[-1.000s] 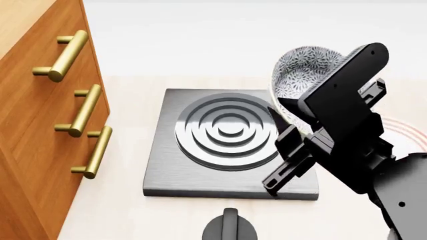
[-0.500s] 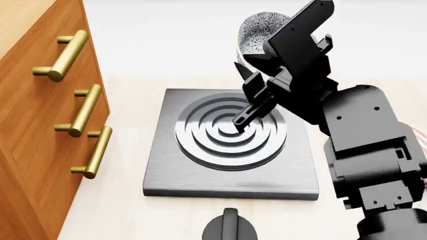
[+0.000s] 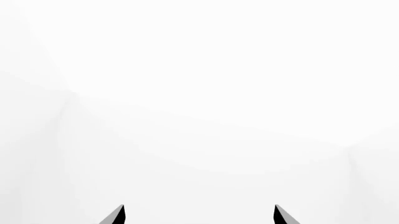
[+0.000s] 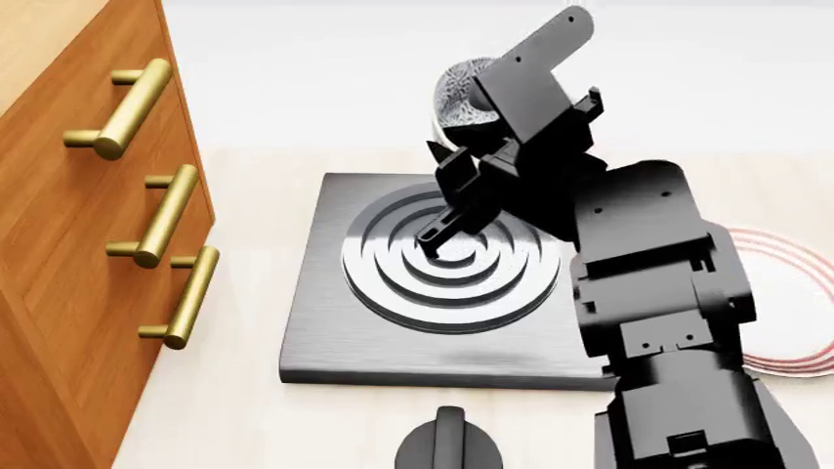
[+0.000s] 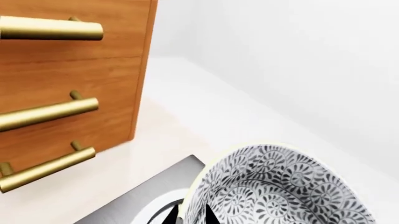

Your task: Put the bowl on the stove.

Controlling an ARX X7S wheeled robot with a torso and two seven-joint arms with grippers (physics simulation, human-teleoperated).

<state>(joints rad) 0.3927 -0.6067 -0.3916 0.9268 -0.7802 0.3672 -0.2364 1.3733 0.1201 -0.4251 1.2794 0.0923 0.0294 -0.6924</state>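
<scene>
The speckled grey-blue bowl [image 4: 459, 96] hangs in the air over the far part of the stove [image 4: 326, 332], mostly hidden behind my right arm. My right gripper [image 4: 467, 161] is shut on the bowl's rim; in the right wrist view its fingertips [image 5: 208, 215] pinch the rim of the bowl [image 5: 281, 191], with the stove's corner [image 5: 146, 198] below. The stove is a dark grey square with a ringed burner [image 4: 404, 269]. My left gripper [image 3: 198, 215] shows only two fingertips set wide apart, open and empty, facing a blank white surface.
A wooden drawer cabinet [image 4: 78, 254] with brass handles [image 4: 163, 217] stands left of the stove. A black round knob [image 4: 447, 445] sits in front of the stove. A white plate with red rings [image 4: 788, 303] lies at the right.
My right arm has swung left and up with the bowl, from beside the stove's right edge to above the burner's far side.
</scene>
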